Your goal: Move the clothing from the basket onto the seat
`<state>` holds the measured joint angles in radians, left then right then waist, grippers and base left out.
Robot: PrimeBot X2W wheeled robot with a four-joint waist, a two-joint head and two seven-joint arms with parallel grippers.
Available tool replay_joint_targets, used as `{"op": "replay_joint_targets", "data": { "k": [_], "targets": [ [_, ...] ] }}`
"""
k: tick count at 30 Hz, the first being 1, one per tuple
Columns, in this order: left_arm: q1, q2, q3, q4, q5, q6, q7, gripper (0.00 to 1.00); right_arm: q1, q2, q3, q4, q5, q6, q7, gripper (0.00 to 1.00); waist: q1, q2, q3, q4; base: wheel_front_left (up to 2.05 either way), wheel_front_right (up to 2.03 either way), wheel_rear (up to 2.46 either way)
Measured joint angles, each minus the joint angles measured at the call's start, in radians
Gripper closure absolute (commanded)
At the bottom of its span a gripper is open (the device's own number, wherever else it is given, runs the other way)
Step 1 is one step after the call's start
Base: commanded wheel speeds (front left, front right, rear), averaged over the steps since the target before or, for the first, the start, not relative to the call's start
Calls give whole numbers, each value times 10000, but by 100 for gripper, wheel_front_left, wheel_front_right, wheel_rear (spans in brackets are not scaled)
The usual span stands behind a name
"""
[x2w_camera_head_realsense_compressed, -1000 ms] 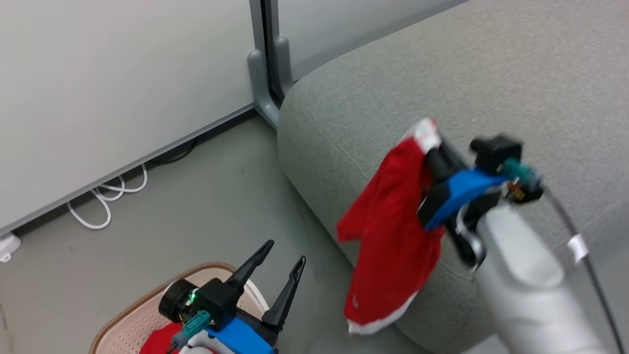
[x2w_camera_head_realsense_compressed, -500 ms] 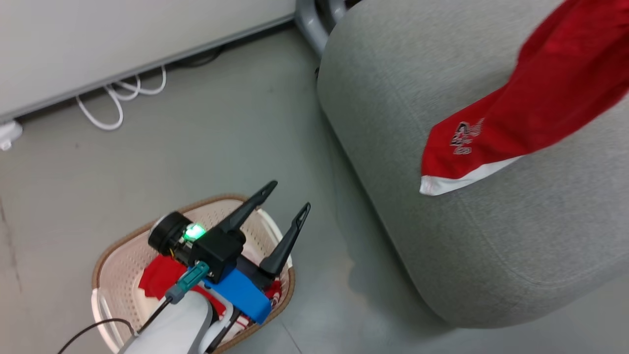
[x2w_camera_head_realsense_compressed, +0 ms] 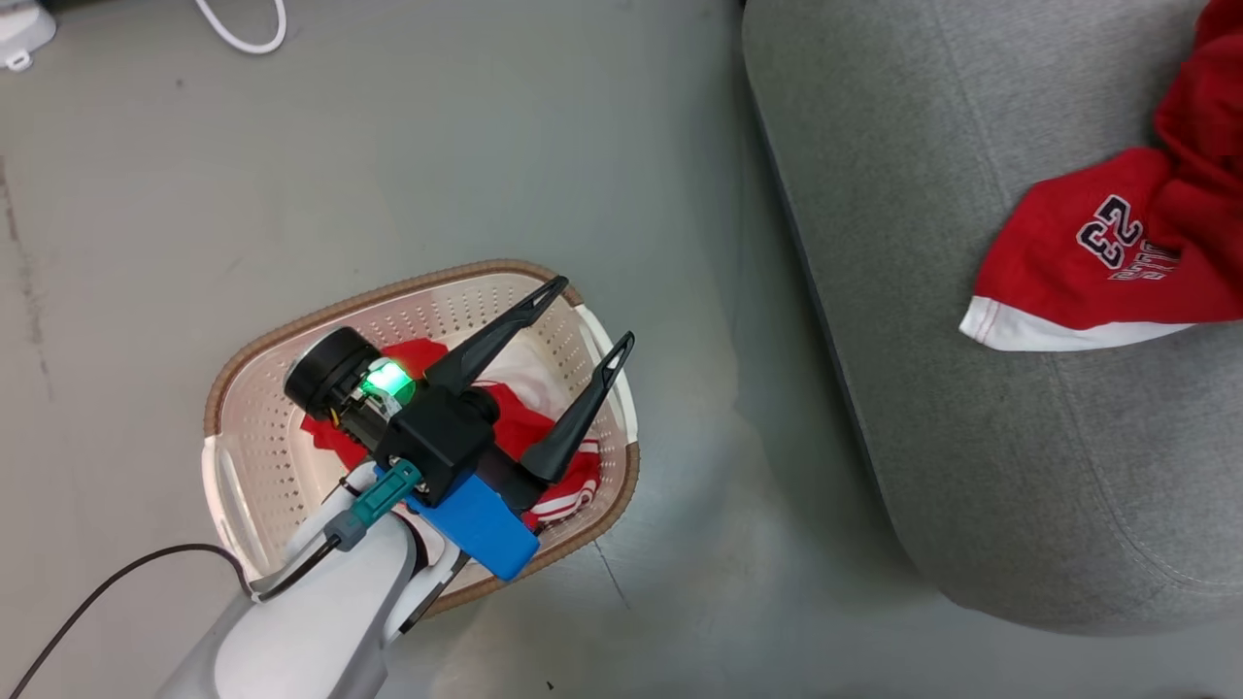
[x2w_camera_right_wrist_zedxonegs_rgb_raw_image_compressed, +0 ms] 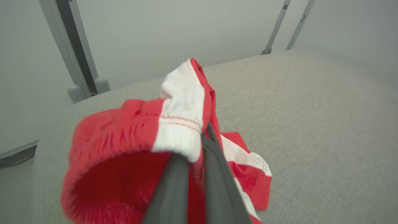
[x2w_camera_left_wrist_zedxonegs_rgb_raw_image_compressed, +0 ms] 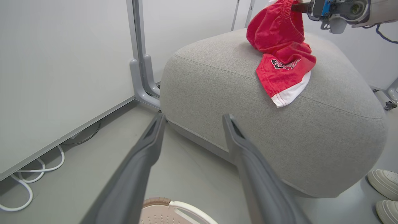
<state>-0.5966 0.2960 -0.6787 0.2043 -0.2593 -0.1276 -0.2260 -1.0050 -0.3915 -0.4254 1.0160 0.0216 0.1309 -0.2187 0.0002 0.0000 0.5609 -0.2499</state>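
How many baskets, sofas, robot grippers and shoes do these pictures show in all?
Basket: 1
Sofa: 1
Grippers: 2, the left gripper and the right gripper
Shoes: 2
Total: 6

Our head camera looks steeply down on the cream perforated plastic basket (x2w_camera_head_realsense_compressed: 243, 456) and, right of it, the large grey fabric sofa (x2w_camera_head_realsense_compressed: 971, 437). Our left wrist camera faces that sofa from low by the basket; our right skims close over its top.
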Motion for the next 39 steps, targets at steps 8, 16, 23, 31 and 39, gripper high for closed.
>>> {"op": "replay_joint_targets", "data": {
  "k": [8, 16, 23, 31, 39],
  "targets": [
    [-8, -56, -174, 121, -25, 0, 0, 0, 427, 192, -660, 853, -330, 0, -326, 100, -1, 0, -122, 137, 0, 0, 0],
    [65, -245, -226, 508, -222, 4, -163, 0, 509, 63, -583, 905, -872, 0, -414, 0, -2, 0, -626, 214, 0, 0, 0],
    [662, -596, -71, 949, -533, 31, -326, 0, 1440, -81, -259, 554, -1149, 0, -430, 0, -3, 0, -1544, 466, 0, 0, 0],
    [1823, -771, 800, 872, -727, 207, -359, 0, 2965, 307, 330, -767, -888, 0, -445, 0, -5, 0, -2836, 731, 0, 0, 0],
    [3189, -1053, 1996, 759, -719, 370, -366, 0, 5224, 1162, 1081, -3542, -617, 0, -453, 0, -6, 0, -4091, 1203, 0, 0, 0]
  ]
}}
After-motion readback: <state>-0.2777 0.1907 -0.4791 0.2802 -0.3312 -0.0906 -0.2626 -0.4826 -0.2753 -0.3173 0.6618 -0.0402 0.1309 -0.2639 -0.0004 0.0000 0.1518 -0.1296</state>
